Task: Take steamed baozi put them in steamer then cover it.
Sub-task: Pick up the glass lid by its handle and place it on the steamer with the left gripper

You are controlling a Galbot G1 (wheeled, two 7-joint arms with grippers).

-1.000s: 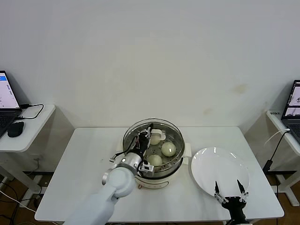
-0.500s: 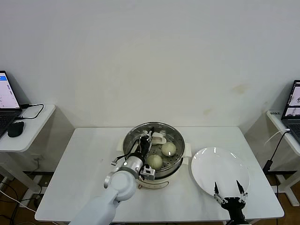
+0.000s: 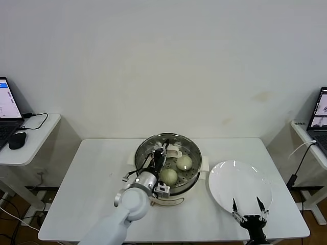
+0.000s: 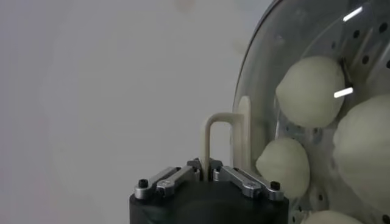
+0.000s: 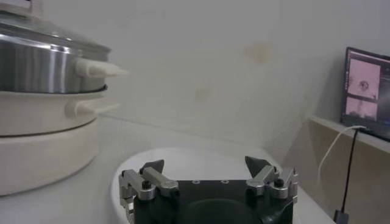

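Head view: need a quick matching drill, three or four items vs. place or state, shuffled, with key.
Items:
1. glass lid
2. white plate
3. left gripper
4. right gripper

Places or states:
A. open, at the plate's near edge
B. bare, on the table right of the steamer
C. on top of the steamer, over the baozi
D. shut on the lid's cream handle

Pairs: 1-C, 2-B, 3-D, 4-A
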